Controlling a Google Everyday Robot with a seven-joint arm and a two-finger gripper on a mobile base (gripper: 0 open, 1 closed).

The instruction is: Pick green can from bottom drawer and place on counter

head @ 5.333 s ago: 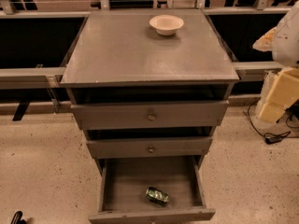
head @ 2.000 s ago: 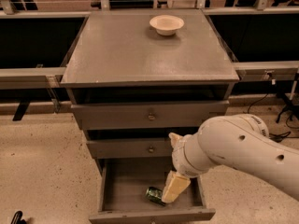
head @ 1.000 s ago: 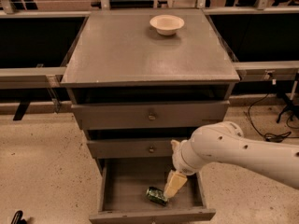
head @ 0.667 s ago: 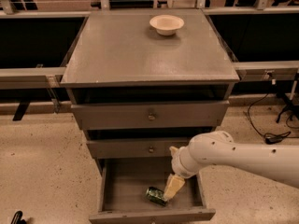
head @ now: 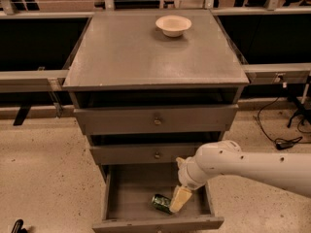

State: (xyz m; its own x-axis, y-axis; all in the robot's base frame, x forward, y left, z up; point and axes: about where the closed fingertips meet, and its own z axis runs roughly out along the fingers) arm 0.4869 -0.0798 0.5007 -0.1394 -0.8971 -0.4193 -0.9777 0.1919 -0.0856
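One grasp pending: my pincer (head: 179, 199) at the green can (head: 160, 203) in the bottom drawer (head: 129, 192), grip open; next, clamp and lift.

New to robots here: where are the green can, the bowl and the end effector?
green can (head: 160, 203): camera view, its green side.
bowl (head: 173, 24): camera view, its inner hollow.
end effector (head: 177, 204): camera view, cream tip, inside bottom drawer (head: 124, 198) beside the can.

Cream bowl (head: 173, 25) is sitting upright, far centre of view. Two knobbed grey drawers, upper drawer (head: 121, 121) and middle drawer (head: 131, 154), are sitting slightly pulled out, dark gaps showing above each. Left rail (head: 29, 76) and right rail (head: 279, 72) are running off sideways. Black cable (head: 272, 132) is lying looped on the speckled floor (head: 43, 178) at right.
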